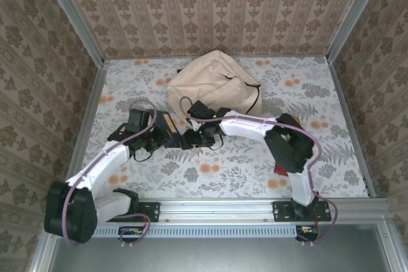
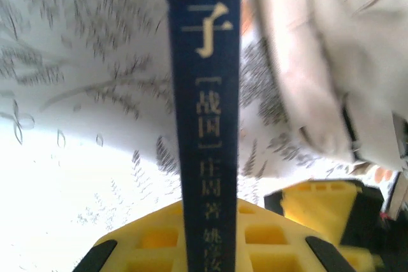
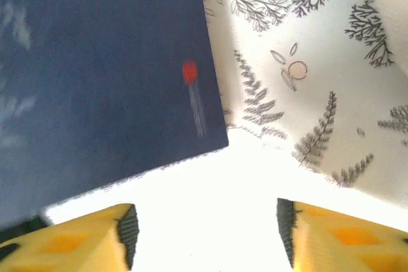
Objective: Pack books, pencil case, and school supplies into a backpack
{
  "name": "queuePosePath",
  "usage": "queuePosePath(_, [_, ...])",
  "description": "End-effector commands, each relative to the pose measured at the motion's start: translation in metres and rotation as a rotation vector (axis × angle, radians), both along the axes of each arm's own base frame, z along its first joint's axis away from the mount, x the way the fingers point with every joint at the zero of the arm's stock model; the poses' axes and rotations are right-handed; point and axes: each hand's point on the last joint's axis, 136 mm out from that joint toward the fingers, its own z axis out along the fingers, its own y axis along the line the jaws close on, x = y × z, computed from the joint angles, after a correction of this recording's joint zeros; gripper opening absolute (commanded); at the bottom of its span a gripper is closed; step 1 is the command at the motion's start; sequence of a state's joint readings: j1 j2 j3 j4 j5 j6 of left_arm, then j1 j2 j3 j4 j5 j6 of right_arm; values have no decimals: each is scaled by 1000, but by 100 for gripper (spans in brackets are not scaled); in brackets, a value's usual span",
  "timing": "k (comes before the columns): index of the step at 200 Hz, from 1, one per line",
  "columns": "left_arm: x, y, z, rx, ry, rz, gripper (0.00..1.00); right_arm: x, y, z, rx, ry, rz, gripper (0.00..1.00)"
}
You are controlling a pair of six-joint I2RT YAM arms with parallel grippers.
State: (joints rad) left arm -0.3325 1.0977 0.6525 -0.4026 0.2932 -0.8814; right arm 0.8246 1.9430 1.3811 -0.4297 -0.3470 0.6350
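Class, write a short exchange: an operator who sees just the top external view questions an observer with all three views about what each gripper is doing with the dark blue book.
Operator: From above, the arms crowd the spot. Has the left gripper got the dark blue book?
Observer: Yes. In the left wrist view the book's spine runs straight between that gripper's yellow fingers, which are closed on it.
Operator: And the right gripper?
Observer: Open. In the right wrist view its fingers stand apart with bare tablecloth between them. The book's cover lies up and to the left, clear of both.
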Motion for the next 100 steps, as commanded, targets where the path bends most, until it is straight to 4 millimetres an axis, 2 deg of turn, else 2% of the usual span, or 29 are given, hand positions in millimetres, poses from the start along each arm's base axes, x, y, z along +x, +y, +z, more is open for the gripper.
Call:
queuePosePath(1, [24, 7, 48, 38, -178, 31, 6, 21, 0, 76, 225, -118, -99, 73])
queuePosePath(31, [54, -16, 103, -73, -336, 37, 5, 39, -17, 133, 537, -91, -262, 82])
queuePosePath(47, [70, -33, 133, -140, -417, 31, 5, 52, -28, 156, 649, -89, -354, 87])
queuePosePath(69, [88, -62, 169, -289, -494, 27, 5, 71, -53, 159, 675, -68, -568, 86])
queuePosePath(80, [97, -75, 181, -381, -500, 31, 5, 81, -67, 161, 716, -56, -672, 86])
queuePosePath(100, [111, -94, 198, -490, -511, 26, 6, 96, -82, 179, 809, -65, -763, 85])
